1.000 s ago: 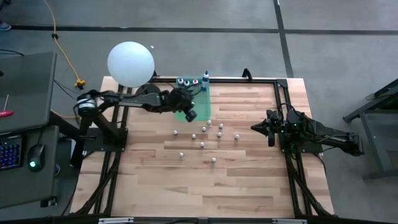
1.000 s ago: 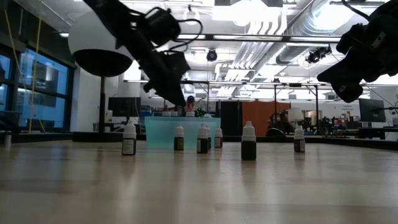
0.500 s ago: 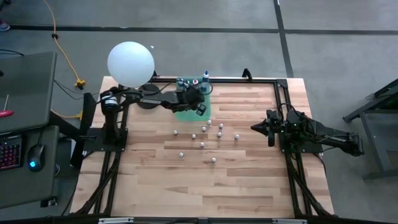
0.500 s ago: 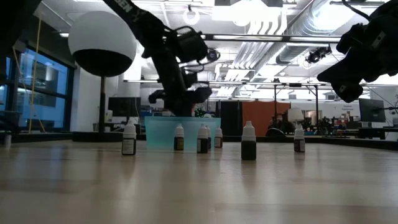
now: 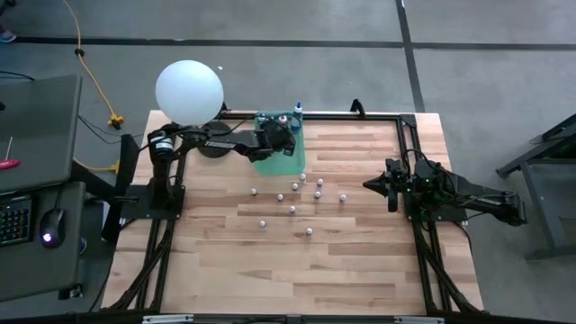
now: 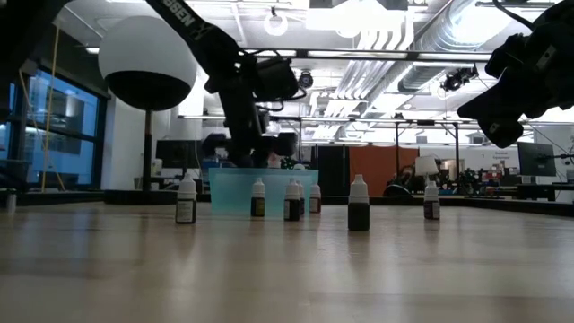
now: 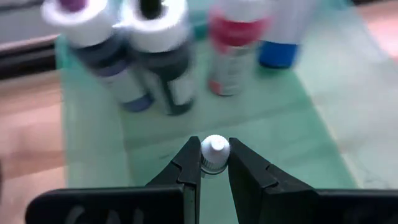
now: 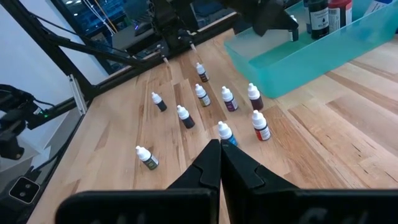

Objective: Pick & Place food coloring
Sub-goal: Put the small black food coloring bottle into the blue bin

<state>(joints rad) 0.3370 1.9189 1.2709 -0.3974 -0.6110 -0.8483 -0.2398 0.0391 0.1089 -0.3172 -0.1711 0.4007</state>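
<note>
The left end effector [image 7: 214, 163] hangs over the green tray [image 7: 292, 124], its two dark fingers pinched on the white cap of one tiny bottle [image 7: 215, 152]. In the high view it [image 5: 281, 137] sits above the tray's [image 5: 290, 162] far half.

Ahead of that held bottle, four larger bottles stand in the tray along its far edge: two dark-bodied ones with broad white caps [image 7: 163, 56], one with a red band [image 7: 233, 53] and one blue [image 7: 278, 46]. They are cylindrical and look smooth-sided; the tray is flat, translucent and low-walled.

On the bare table [image 5: 360, 270] near the tray stand ten small bottles [image 8: 185, 116], upright and white-capped with dark or coloured bodies, in a loose cluster, none touching. From above they show as white dots [image 5: 292, 210] between the tray and the table's middle.

The right end effector [image 8: 219, 163] is closed on nothing, its fingers pressed together; it [image 5: 371, 184] waits at the right side, well apart from the cluster.

The table is pale wood planks with a dark frame along its edges. Its near half is open. A large white ball lamp [image 5: 188, 92] stands at the far left corner, beside the left arm's base.
</note>
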